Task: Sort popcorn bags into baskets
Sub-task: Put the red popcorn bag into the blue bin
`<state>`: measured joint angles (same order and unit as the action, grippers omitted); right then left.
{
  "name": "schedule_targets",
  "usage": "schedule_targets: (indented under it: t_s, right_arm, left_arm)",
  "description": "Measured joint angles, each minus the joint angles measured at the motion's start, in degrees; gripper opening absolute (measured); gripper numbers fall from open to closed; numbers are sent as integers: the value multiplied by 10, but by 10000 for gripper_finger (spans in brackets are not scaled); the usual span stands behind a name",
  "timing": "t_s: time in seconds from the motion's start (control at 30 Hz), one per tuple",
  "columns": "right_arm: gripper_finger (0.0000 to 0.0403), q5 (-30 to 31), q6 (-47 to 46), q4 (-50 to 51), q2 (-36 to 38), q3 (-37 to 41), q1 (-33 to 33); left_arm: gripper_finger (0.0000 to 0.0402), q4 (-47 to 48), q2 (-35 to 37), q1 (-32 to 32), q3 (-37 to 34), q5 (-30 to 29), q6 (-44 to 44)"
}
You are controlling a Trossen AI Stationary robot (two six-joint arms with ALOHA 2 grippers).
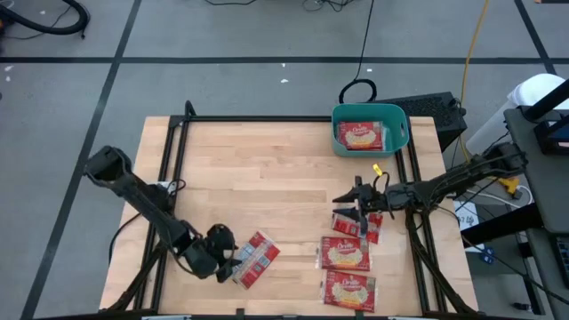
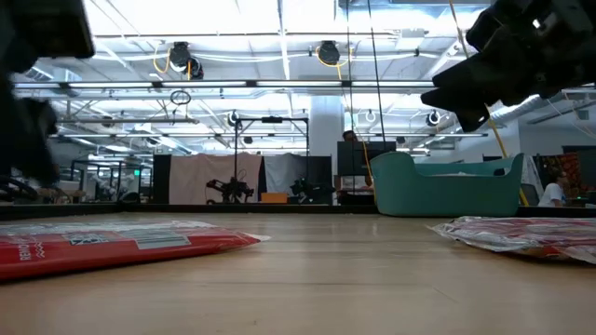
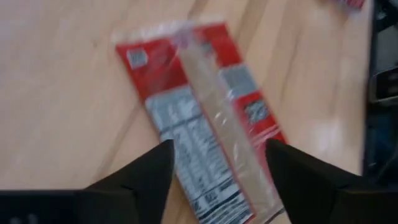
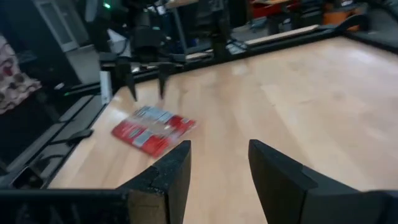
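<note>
The teal basket (image 1: 400, 133) stands at the table's far right and has one red popcorn bag (image 1: 360, 135) lying flat in it. Another bag (image 1: 255, 259) lies back side up near the near edge, flat on the wood (image 2: 121, 244). My left gripper (image 3: 217, 149) is open and hovers over this bag (image 3: 205, 124), one finger on each side, apart from it. Several more bags lie at the near right: two picture side up (image 1: 345, 253) (image 1: 348, 290) and another (image 1: 354, 222) under my right gripper (image 1: 351, 197). That gripper (image 4: 219, 146) is open, empty and raised above the table (image 2: 494, 65).
Dark rails (image 1: 169, 169) run along the table's left and right sides. A black box and cables (image 1: 436, 111) sit past the far right corner beside the basket. Bare wood (image 1: 267, 178) spans the table's middle between both arms.
</note>
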<state>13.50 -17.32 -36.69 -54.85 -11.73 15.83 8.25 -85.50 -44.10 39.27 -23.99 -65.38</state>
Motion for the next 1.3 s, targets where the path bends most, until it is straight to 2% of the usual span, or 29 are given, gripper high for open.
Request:
schedule_targets:
  t_s: [0.1, 0.2, 0.3, 0.47, 0.57, 0.63, 0.87, 0.9, 1.03, 1.3]
  right_arm:
    - [155, 0, -12, -19, -32, 0, 23]
    - [155, 0, -24, -38, -60, 0, 45]
    - [155, 0, -37, -50, -86, 0, 64]
    - [155, 1, -41, -79, -118, 0, 83]
    - [155, 1, -41, -98, -129, 0, 84]
    - [155, 2, -37, -115, -135, 0, 84]
    - [155, 6, -17, -170, -146, -1, 83]
    - [155, 14, -16, -175, -146, -1, 84]
    - [155, 42, -13, -184, -146, -1, 83]
    - [155, 77, 20, -190, -147, -1, 74]
  left_arm:
    - [292, 2, -28, -20, 0, 0, -13]
    - [303, 6, -50, -36, 8, 1, -13]
    - [301, 7, -72, -45, 15, 2, -17]
    - [275, 6, -104, -53, 18, -3, -29]
    - [244, 1, -115, -53, 18, -6, -28]
    - [209, -2, -117, -50, 18, -10, -16]
    - [25, -11, -119, -18, 18, -20, 99]
    - [15, -12, -119, -9, 17, -21, 116]
    - [15, -17, -104, 28, 14, -46, 195]
    - [3, -32, -25, 110, 14, -70, 334]
